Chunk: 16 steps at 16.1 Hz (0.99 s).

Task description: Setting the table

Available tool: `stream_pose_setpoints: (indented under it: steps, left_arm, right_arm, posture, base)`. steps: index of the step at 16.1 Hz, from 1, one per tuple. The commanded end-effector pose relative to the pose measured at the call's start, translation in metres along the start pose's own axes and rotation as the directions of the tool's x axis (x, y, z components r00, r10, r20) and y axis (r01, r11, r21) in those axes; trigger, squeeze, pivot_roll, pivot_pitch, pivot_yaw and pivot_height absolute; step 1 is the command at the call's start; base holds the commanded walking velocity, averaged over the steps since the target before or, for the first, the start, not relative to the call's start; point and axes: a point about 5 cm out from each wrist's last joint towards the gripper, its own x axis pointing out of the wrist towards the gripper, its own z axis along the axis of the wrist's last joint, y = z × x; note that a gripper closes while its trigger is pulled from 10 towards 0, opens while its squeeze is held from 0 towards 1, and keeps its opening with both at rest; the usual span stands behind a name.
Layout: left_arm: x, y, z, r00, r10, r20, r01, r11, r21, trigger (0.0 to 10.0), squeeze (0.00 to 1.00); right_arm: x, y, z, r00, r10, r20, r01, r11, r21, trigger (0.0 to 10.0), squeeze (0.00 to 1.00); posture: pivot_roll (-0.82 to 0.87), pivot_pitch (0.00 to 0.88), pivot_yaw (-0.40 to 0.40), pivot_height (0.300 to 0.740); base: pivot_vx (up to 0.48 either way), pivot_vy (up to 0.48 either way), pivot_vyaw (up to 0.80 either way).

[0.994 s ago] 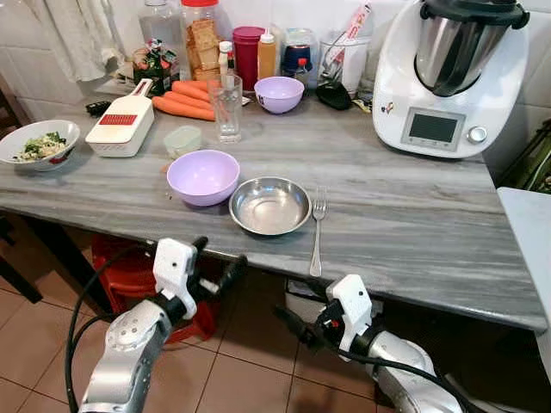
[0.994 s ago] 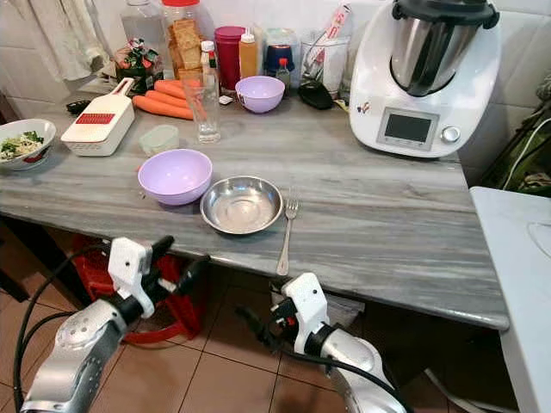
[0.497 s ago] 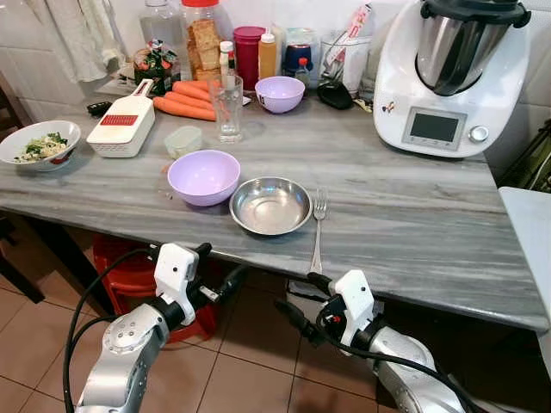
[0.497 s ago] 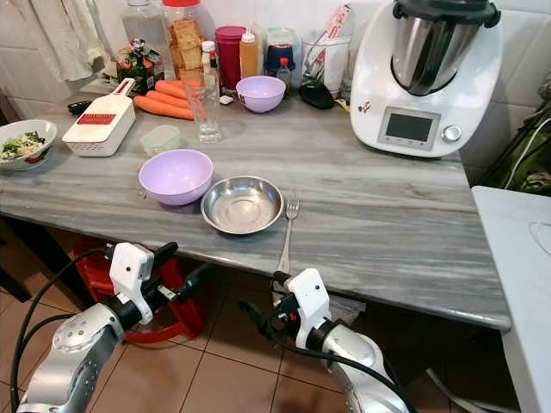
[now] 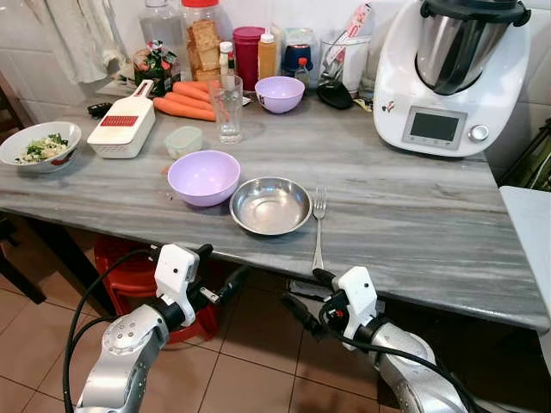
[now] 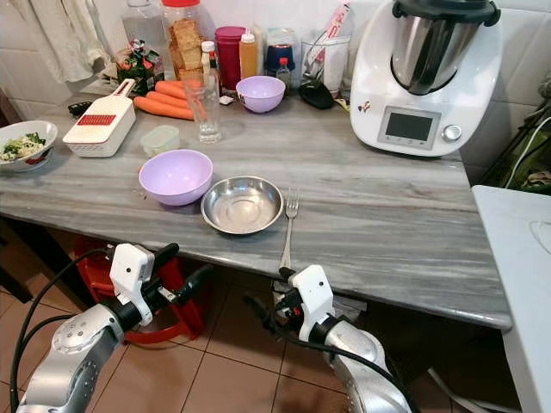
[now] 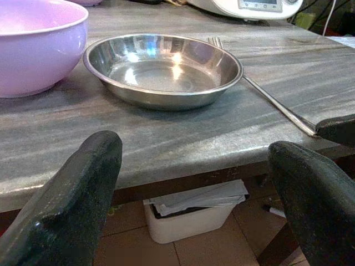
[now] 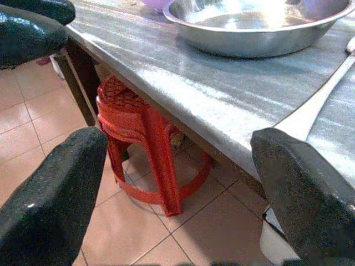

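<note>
A steel bowl [image 5: 270, 206] sits near the front edge of the grey table [image 5: 413, 232], with a fork [image 5: 318, 231] lying just right of it and a large purple bowl [image 5: 203, 176] to its left. Behind them stand a drinking glass [image 5: 227, 107] and a small purple bowl [image 5: 279, 93]. Both grippers hang in front of the table's front edge, higher than its top. My left gripper [image 5: 220, 263] is open, in front of the purple bowl and facing the steel bowl [image 7: 163, 69]. My right gripper [image 5: 307, 292] is open with nothing in it, just in front of the fork's handle [image 8: 310, 111].
A white kitchen machine [image 5: 450, 73] fills the back right. A grater [image 5: 121, 126], carrots [image 5: 185, 99], jars and bottles crowd the back left, and a salad bowl [image 5: 39, 144] sits at the left end. Under the table are a red stool [image 8: 147, 149] and a white bin [image 7: 194, 213].
My right gripper has shifted right, closer to the table edge below the fork. The left gripper has sunk slightly. Nothing on the table has moved.
</note>
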Motion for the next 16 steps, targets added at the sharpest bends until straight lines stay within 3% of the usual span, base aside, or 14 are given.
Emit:
stream_pose_setpoints:
  steps: [1,4,12,16]
  left_arm:
    - [-0.001,-0.001,0.002,1.000,-0.009,-0.005,0.009,1.000,0.013,10.0,0.00]
    - [-0.001,-0.002,0.001,1.000,-0.009,-0.006,0.010,1.000,0.014,10.0,0.00]
    - [0.000,-0.002,0.002,1.000,-0.002,-0.002,0.002,1.000,0.015,10.0,0.00]
    - [0.000,-0.001,0.002,1.000,0.003,-0.001,-0.003,1.000,0.016,10.0,0.00]
  right_arm:
    - [0.000,-0.006,-0.001,1.000,-0.025,-0.004,0.025,1.000,-0.001,10.0,0.00]
    - [0.002,-0.011,0.004,0.999,-0.037,0.010,0.037,0.999,-0.014,10.0,0.00]
    - [0.007,-0.004,0.011,0.998,-0.023,0.063,0.025,0.999,-0.027,10.0,0.00]
    - [0.007,-0.004,0.022,0.986,-0.099,0.136,0.105,0.994,-0.036,10.0,0.00]
  posture:
    - [0.05,0.000,0.033,0.740]
    - [0.05,0.000,0.036,0.740]
    - [0.05,0.000,0.033,0.740]
    - [0.05,0.000,0.034,0.740]
  base:
    - [0.000,0.000,0.00]
    - [0.000,0.000,0.00]
    - [0.000,0.000,0.00]
    - [0.000,0.000,0.00]
